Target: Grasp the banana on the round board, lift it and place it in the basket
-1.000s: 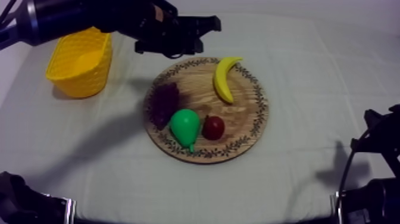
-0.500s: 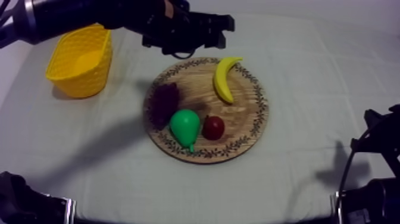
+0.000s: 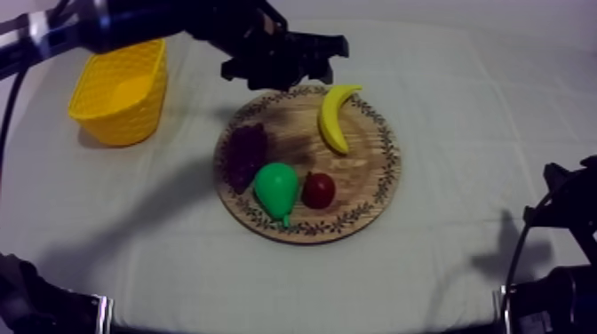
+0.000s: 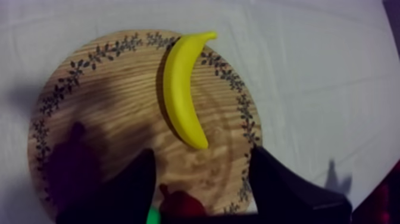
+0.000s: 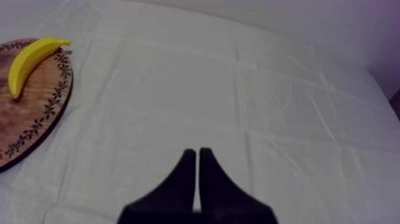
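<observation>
The yellow banana lies curved on the far right part of the round wooden board. My left gripper hangs just beyond the board's far rim, up and left of the banana, not touching it. In the left wrist view its two black fingers stand wide apart, open with nothing held in my left gripper; the banana lies on the board ahead of them. The yellow basket sits at the far left. My right gripper is shut as a narrow wedge over bare cloth, right of the banana.
Also on the board are dark purple grapes, a green pear and a small red fruit, all on its near left half. My right arm rests low at the right edge.
My left gripper has shifted right along the board's far rim, closer to the banana. The fruit, the basket and the right arm have not moved.
</observation>
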Robot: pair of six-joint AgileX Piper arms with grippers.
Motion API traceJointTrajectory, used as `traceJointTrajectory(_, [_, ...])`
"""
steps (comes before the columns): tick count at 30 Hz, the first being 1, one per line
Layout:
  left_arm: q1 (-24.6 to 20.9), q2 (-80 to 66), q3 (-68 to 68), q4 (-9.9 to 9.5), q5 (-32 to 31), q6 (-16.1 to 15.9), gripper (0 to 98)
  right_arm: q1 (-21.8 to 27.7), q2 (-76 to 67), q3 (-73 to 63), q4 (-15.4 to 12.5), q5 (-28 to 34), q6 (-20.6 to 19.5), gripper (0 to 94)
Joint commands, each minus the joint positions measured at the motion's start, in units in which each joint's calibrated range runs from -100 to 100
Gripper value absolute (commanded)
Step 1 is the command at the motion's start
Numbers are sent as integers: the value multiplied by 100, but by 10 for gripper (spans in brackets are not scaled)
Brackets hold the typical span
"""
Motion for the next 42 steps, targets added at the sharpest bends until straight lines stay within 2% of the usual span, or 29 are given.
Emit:
traceJointTrajectory(1, [-19, 399, -506, 21, 273, -12, 593, -2, -2, -3, 1, -3, -1, 3])
traceJointTrajectory(17, [-57, 2856, -4010, 50, 2658, -60, 593, -2, -2, -3, 1, -3, -2, 3])
traceJointTrajectory(26, [-137, 3552, -4902, -5, 3477, -59, 593, 4, -2, -3, 1, -3, -4, 3])
traceJointTrajectory(42, [-122, 4260, -5627, -98, 4347, -12, 579, 6, -2, -3, 1, -3, -5, 3])
